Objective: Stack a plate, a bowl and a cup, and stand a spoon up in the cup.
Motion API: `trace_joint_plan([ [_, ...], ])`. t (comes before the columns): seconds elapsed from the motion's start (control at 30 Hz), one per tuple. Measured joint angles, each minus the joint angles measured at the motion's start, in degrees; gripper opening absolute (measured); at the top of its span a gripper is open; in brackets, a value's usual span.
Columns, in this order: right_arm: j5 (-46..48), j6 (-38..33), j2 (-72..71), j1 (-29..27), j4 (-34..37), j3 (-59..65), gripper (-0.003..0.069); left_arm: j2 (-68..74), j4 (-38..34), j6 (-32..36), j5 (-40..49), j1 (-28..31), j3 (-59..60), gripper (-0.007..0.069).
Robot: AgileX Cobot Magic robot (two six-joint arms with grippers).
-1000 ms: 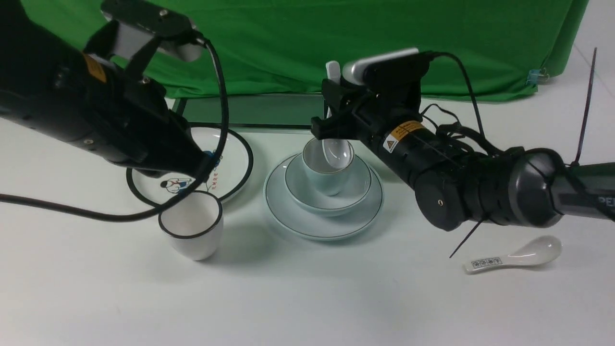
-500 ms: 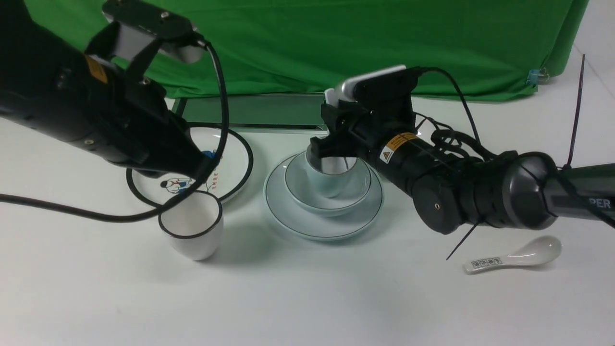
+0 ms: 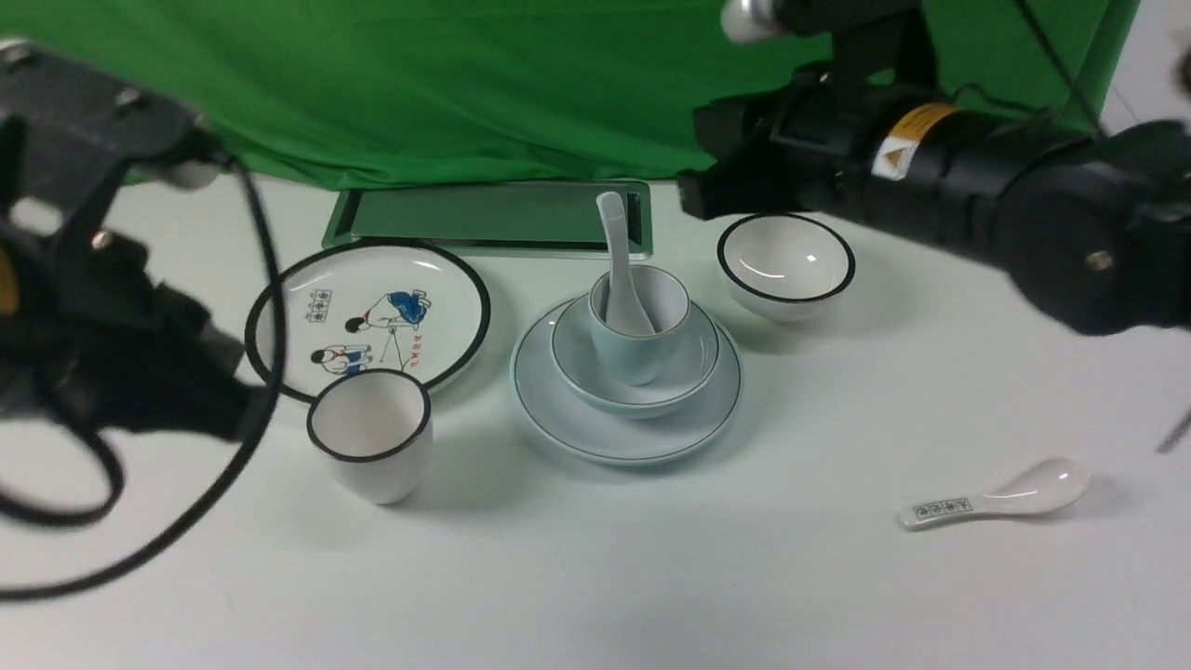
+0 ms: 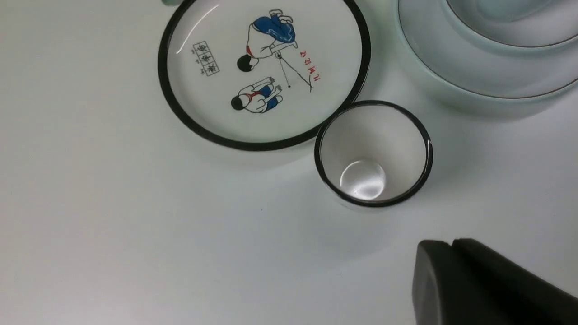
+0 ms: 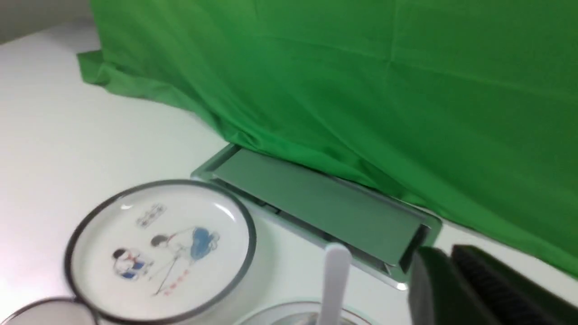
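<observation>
The pale blue plate (image 3: 558, 419) holds the wide pale blue bowl (image 3: 684, 377), and the pale blue cup (image 3: 633, 358) stands in the bowl. The plain white spoon (image 3: 614, 237) stands in the cup with its handle up and leaning back. Its handle also shows in the right wrist view (image 5: 336, 271). My right gripper (image 3: 690, 197) is shut and empty, raised behind and to the right of the stack (image 5: 445, 253). My left gripper (image 3: 244, 417) is shut and empty, raised at the left, near the black-rimmed cup (image 4: 451, 244). The plate's edge (image 4: 424, 76) shows in the left wrist view.
A black-rimmed plate with cartoon figures (image 3: 279, 279) lies left of the stack, with a black-rimmed white cup (image 3: 372, 456) in front of it. A small black-rimmed bowl (image 3: 786, 265) stands right of the stack. A patterned spoon (image 3: 996, 498) lies front right. A metal panel (image 3: 484, 214) and green cloth are behind.
My right gripper let go of the spoon in the cup, then rose up and to the right. My left arm pulled back to the left, uncovering the cartoon plate.
</observation>
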Motion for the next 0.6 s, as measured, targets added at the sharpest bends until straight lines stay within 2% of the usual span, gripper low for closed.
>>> trace_joint_plan([
  [0.1, 2.17, -1.52, -9.06, 0.0, 0.0, 4.35, 0.001, -10.06, 0.22, -2.51, -4.69, 0.0, 7.49, -0.0036],
  [0.33, 2.17, -3.12, -29.32, 0.0, 0.0, 20.17, 0.0008, -33.04, 0.59, -4.94, -10.64, 0.0, 19.07, -0.0036],
  [0.6, 2.17, -3.12, -49.18, 0.0, 0.0, 31.14, 0.0008, -45.01, 0.63, -5.43, -11.14, 0.0, 21.87, -0.0036],
])
